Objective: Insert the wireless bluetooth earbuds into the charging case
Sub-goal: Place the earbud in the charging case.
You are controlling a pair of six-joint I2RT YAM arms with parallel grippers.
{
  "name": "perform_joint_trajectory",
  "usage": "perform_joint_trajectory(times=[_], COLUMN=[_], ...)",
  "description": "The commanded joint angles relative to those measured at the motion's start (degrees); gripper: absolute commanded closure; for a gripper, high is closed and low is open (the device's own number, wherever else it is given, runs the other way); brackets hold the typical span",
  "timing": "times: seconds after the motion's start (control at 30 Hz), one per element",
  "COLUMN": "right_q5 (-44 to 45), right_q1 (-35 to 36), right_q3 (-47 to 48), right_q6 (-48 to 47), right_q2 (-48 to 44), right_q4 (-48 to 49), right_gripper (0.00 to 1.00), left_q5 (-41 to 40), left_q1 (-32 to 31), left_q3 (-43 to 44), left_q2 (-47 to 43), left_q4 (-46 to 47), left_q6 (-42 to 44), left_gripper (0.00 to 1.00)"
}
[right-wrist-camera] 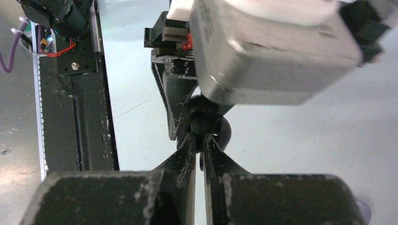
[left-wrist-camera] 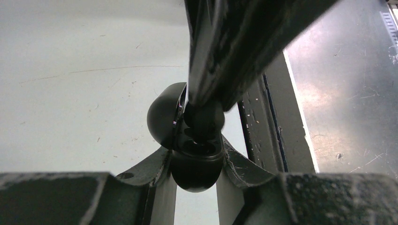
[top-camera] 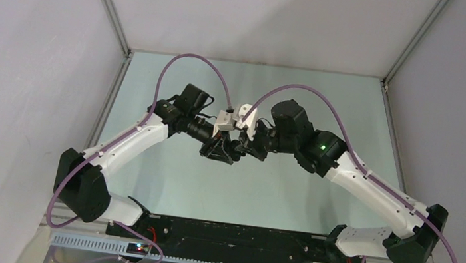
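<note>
Both arms meet above the middle of the table. My left gripper (left-wrist-camera: 197, 159) is shut on a black charging case (left-wrist-camera: 196, 171), whose lid (left-wrist-camera: 162, 117) stands open to the left. From above, my right gripper (right-wrist-camera: 200, 138) is shut on a small black earbud (right-wrist-camera: 199, 126) and holds it at the case's open wells. In the left wrist view that earbud (left-wrist-camera: 204, 119) sits right on the case mouth under the right fingers (left-wrist-camera: 225, 51). From the top view the two grippers (top-camera: 233, 150) touch tip to tip and the case is hidden between them.
The pale green table (top-camera: 236, 192) lies below the raised grippers. A black base rail (top-camera: 218, 233) runs along the near edge, and grey enclosure walls (top-camera: 22, 79) stand on both sides. The left wrist's camera housing (right-wrist-camera: 267, 51) hangs close over the right fingers.
</note>
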Motion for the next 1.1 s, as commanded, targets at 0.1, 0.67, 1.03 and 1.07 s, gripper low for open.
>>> perform_joint_trajectory(times=[0.1, 0.67, 1.03, 1.07], right_q5=[-3.7, -0.9, -1.5, -2.3], right_q1=[-2.2, 0.5, 0.4, 0.4], right_q3=[-0.9, -0.9, -0.9, -0.8], right_q6=[2.3, 0.0, 3.3, 3.3], right_q2=[-1.7, 1.1, 1.4, 1.5], right_q4=[3.6, 2.9, 4.6, 4.6], right_gripper=[0.91, 0.91, 0.91, 0.91], left_q5=[2.3, 2.5, 2.8, 2.8], left_q1=[0.1, 0.6, 0.6, 0.6], left_q3=[2.1, 1.6, 1.4, 1.4], left_q2=[-1.4, -2.1, -1.9, -1.9], left_q4=[0.8, 1.3, 1.1, 1.1], left_q6=[-0.1, 0.0, 0.2, 0.3], left_gripper=[0.99, 0.99, 0.99, 0.99])
